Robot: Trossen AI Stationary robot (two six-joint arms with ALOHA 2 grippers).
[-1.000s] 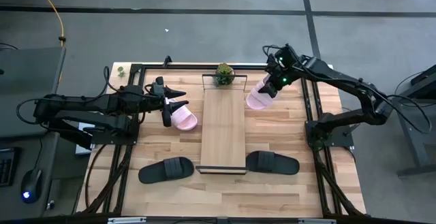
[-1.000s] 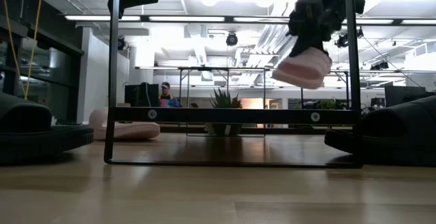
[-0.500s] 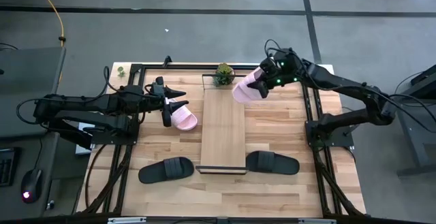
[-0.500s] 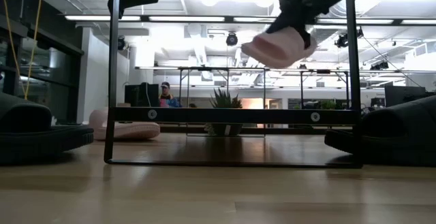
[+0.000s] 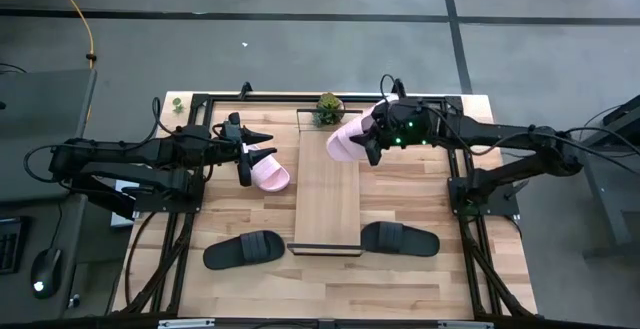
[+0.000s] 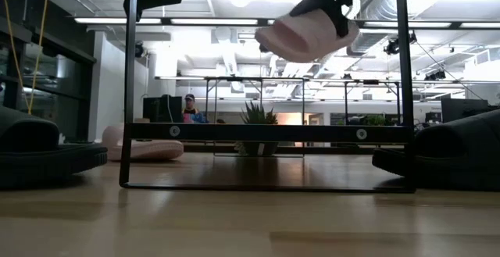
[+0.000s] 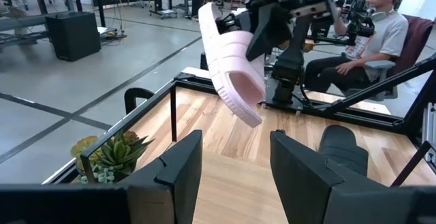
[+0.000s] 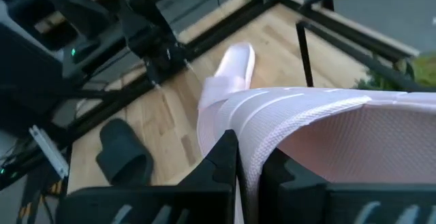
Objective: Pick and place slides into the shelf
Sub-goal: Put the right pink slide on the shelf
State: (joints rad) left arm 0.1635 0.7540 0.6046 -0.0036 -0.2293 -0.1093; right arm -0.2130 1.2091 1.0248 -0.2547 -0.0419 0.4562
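My right gripper (image 5: 368,141) is shut on a pale pink slide (image 5: 345,139) and holds it in the air over the far end of the shelf (image 5: 328,199). The low view shows this slide (image 6: 305,38) high above the shelf's black frame (image 6: 266,132). The second pink slide (image 5: 268,172) lies sole-down on the table left of the shelf. My left gripper (image 5: 247,152) hovers open beside it, raised off the table. Two black slides (image 5: 243,249) (image 5: 400,238) lie flat at the shelf's near end, one on each side. My right gripper pinches the pink slide's strap wall (image 8: 246,173) between its two fingers (image 8: 228,163). The fingers reach in roughly level from the table's right side. The slide is lifted clear, tilted, and juts out past the fingertips toward the table's left (image 7: 231,67).
A small potted plant (image 5: 328,107) stands at the shelf's far end, close to the held slide. A black metal frame (image 5: 200,99) runs around the tabletop. A person (image 7: 381,26) sits beyond the table's right side. Bare board lies along the shelf's middle.
My right gripper has carried the pink slide from right of the shelf toward the table's left and upward. The slide now hangs over the shelf's far end and has turned about in the hold. The left arm has kept still.
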